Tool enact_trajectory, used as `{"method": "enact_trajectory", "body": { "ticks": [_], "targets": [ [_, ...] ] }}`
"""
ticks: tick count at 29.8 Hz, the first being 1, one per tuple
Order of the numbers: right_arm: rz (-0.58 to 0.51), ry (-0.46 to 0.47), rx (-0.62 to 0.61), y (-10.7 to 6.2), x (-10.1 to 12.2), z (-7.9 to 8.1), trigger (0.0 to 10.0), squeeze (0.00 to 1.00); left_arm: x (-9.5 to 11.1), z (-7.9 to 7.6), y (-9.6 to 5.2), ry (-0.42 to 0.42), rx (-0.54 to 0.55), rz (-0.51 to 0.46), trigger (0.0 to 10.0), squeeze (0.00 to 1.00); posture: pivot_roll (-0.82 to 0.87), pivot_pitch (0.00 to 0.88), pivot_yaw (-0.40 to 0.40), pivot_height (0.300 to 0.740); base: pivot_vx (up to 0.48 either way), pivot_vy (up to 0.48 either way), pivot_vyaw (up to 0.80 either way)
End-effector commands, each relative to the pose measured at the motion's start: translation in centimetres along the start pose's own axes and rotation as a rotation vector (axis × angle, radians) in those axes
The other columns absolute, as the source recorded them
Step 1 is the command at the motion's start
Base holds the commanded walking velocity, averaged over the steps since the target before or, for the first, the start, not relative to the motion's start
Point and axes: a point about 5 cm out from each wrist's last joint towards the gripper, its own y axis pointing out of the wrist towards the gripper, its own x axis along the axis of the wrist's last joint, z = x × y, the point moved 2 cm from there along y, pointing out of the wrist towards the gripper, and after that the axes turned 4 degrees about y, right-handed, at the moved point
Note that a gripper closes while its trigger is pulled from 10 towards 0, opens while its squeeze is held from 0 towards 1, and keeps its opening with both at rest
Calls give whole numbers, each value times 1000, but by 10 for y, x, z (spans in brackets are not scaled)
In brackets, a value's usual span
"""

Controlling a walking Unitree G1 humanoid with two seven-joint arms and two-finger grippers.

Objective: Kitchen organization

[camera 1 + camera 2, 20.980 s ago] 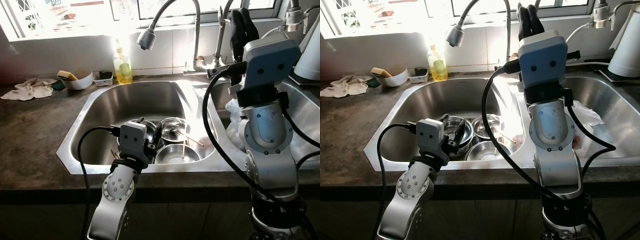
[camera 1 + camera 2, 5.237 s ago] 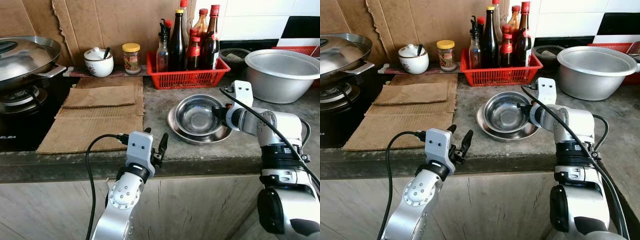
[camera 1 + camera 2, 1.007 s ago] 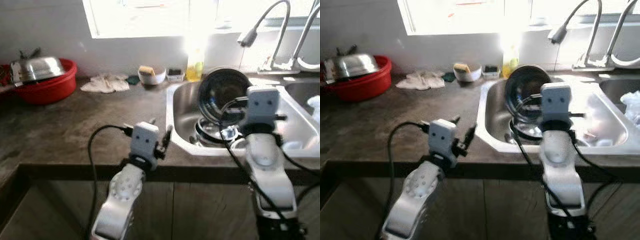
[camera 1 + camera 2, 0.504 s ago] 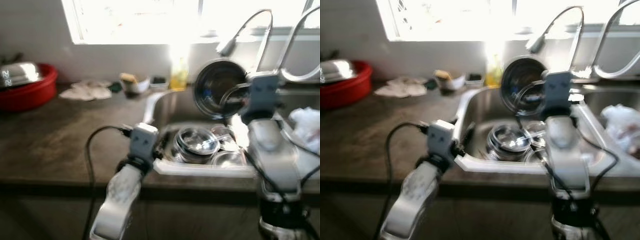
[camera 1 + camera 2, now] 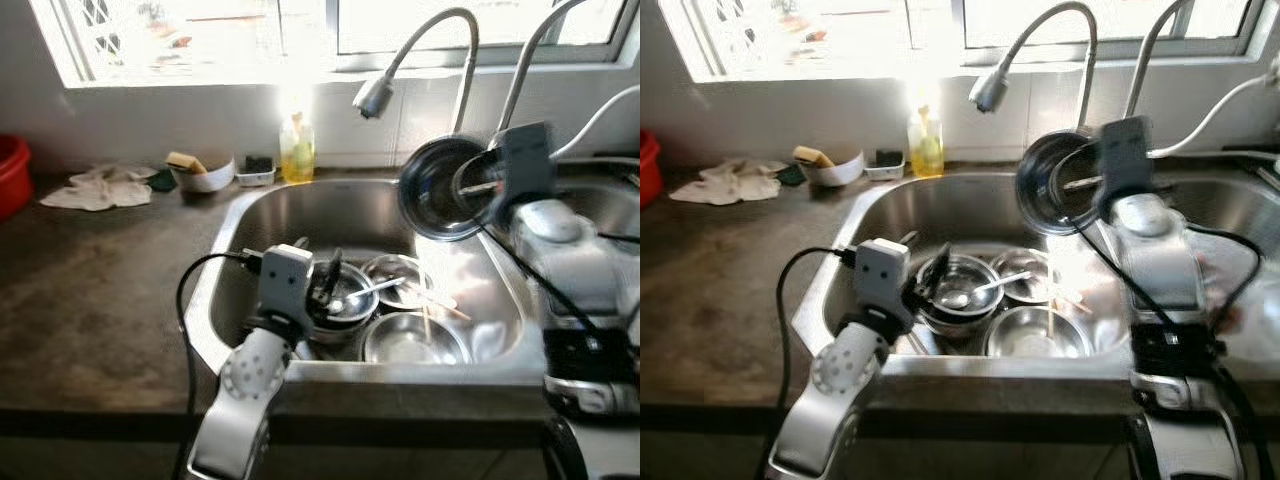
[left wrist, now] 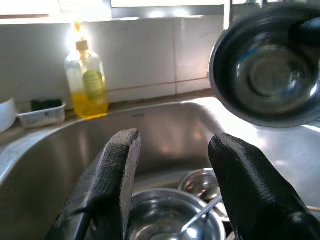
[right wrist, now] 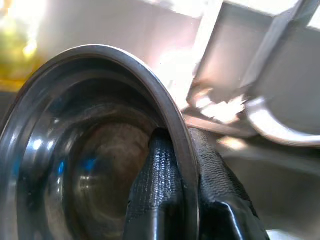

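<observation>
We are noting the right gripper [image 7: 182, 200] pinching the rim of a round, dark, shiny steel bowl [image 5: 440, 190], tilted on edge above the sink [image 5: 300, 215]; the left gripper [image 6: 172, 190] is hovering spread apart over the sink's stacked bowls [image 5: 385, 305].

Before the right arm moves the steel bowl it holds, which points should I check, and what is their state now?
1. Right claw pinches the rim of the steel bowl: ok.
2. Bowl raised above the sink: ok.
3. Bowl level: not ok, tipped on its side.
4. Left claw open, holding nothing: ok.
5. Bare spot in the sink: cannot tell; bowls and a spoon lie below.
</observation>
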Motion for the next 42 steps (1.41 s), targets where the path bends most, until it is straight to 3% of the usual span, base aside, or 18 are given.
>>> {"method": "enact_trajectory", "body": {
  "ticks": [1,5,11,12,13,14,15,22,27,28,29,30,34,37,42],
  "targets": [
    [75,1,14,4,-12,-2,10000,0,2,2,-1,10,12,-1,10000,0,8,40,-22,740,0,0,0],
    [221,-25,95,14,-39,4,10000,0,2,1,-2,1,16,0,10000,0,14,47,-24,740,0,0,0],
    [320,-9,162,16,-59,14,10000,0,2,1,-4,3,15,6,10000,0,18,56,-25,740,0,0,0],
    [342,-14,164,16,-65,15,10000,216,2,2,-4,5,13,8,10000,0,25,58,-26,740,0,0,0],
    [342,-14,164,16,-65,15,10000,216,2,2,-4,5,13,8,10000,0,25,58,-26,740,0,0,0],
    [351,-9,164,17,-68,15,10000,855,2,2,-4,6,13,8,10000,0,25,58,-26,740,0,0,0],
    [356,-13,164,17,-70,15,10000,1000,2,2,-4,6,14,8,10000,0,24,58,-24,740,0,0,0],
    [353,10,156,17,-73,15,10000,1000,2,1,-4,9,11,10,10000,0,22,55,-20,740,0,0,0],
    [254,65,119,12,-66,17,10000,1000,2,1,-3,7,9,9,10000,0,21,49,-18,740,0,0,0],
    [218,61,105,11,-63,16,10000,565,2,1,-3,7,9,9,10000,0,21,49,-18,740,0,0,0],
    [196,57,96,10,-61,16,10000,565,2,1,-3,7,9,9,10000,0,21,49,-18,740,0,0,0],
    [153,46,66,8,-56,15,10000,0,2,1,-3,6,9,9,10000,0,21,45,-16,740,0,0,0],
    [54,53,23,0,-46,14,10000,0,1,1,-4,6,6,11,10000,0,17,41,-15,740,0,0,0],
    [-156,99,-29,-24,-23,15,10000,0,0,0,-4,14,-1,17,10000,0,12,36,-9,740,0,0,0],
    [-252,124,-34,-43,-19,23,10000,0,-2,1,-4,28,-4,22,10000,0,6,32,-6,740,0,0,0]
  ]
}}
